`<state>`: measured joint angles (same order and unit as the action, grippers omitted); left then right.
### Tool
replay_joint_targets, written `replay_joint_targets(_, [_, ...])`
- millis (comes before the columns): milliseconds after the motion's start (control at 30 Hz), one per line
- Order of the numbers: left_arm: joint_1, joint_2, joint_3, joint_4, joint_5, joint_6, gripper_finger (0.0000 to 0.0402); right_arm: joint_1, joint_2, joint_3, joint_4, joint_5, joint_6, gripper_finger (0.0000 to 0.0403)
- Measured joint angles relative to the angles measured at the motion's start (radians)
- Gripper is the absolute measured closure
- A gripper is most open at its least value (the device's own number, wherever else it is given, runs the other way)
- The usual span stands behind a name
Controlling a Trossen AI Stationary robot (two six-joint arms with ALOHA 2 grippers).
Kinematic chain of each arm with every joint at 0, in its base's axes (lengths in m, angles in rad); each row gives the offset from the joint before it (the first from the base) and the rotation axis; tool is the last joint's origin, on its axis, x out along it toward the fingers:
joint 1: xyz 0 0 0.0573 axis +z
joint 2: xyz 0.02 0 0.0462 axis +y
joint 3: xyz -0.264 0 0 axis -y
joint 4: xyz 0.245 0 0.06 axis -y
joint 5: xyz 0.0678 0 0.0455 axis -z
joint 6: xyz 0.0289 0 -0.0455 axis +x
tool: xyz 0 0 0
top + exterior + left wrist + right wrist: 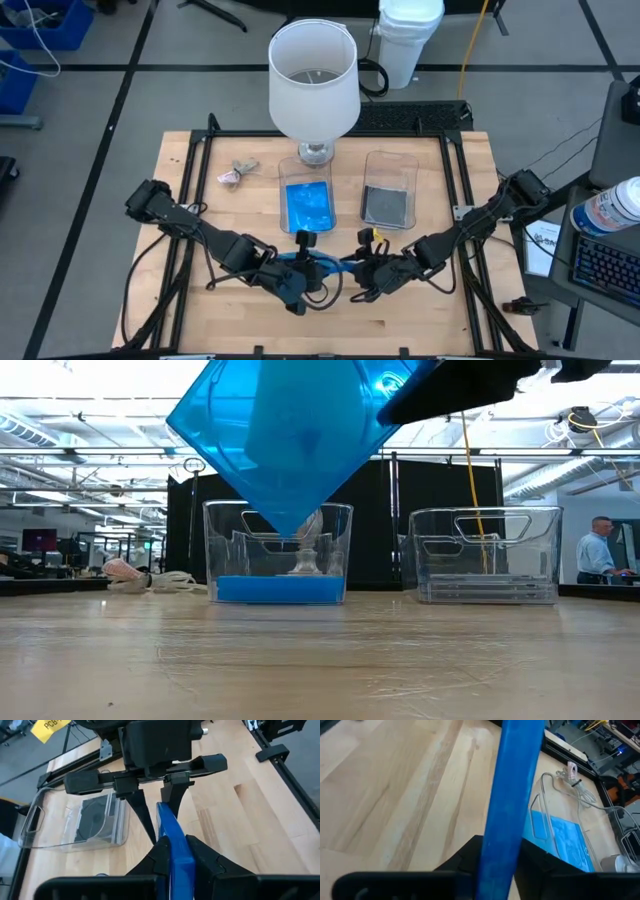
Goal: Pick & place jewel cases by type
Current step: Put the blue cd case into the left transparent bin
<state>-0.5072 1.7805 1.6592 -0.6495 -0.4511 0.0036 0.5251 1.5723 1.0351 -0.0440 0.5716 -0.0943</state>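
Both tools meet over the front middle of the tabletop (pixel 190 170), and between them hangs one blue case (pixel 290 430), held on edge and clear of the wood. The left tool (pixel 172 851) is pinching the case: from its wrist, the dark fingers (pixel 160 857) sit tight against either face of the thin blue slab. The right tool (pixel 500 855) is opening around the same case from the other side, its fingers astride the blue edge that runs up through its wrist picture. From the low view the case hangs corner-down like a diamond, with dark tool parts at its upper right.

At twelve o'clock from the pair stands the left tub (pixel 306 195), clear-walled, with blue cases (pixel 307 205) already lying flat in its bottom. At about one o'clock is the second tub (pixel 388 190), holding smoky grey cases (pixel 386 206). Past the tubs stands a white lamp (pixel 313 75), and a small pinkish lump (pixel 231 177) lies off at ten o'clock. A person (pixel 598 550) stands well back in the room.

To my eye this is a hand-over, or a re-grip, of a blue case on its way to the blue tub. Next, I would think, one tool has to let go while the other keeps a firm pinch, then the case needs to be carried forward, tipped flat and lowered over the tub's rim so it lands on the blue stack without catching a wall.
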Motion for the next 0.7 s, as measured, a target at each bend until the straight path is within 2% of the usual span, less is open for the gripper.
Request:
replay_joint_targets(200, [-0.02, 0.001, 0.0, 0.002, -0.048, 0.039, 0.0358, 0.007, -0.021, 0.002, -0.001, 0.016, 0.028, 0.0264])
replay_joint_targets(333, [-0.043, -0.009, -0.001, -0.003, -0.11, 0.063, 0.0358, 0.02, -0.068, 0.001, -0.046, 0.037, 0.059, 0.0231])
replay_joint_targets(467, [-0.076, -0.024, -0.001, -0.002, -0.164, 0.086, 0.0358, 0.042, -0.135, -0.028, -0.016, 0.031, 0.084, 0.0207])
replay_joint_targets(567, [-0.097, -0.028, -0.001, 0.016, -0.21, 0.119, 0.0358, 0.066, -0.182, -0.077, 0.092, 0.031, 0.068, 0.0194])
replay_joint_targets(700, [-0.127, -0.032, -0.003, 0.045, -0.277, 0.165, 0.0358, 0.095, -0.233, -0.204, 0.372, -0.026, -0.021, 0.0186])
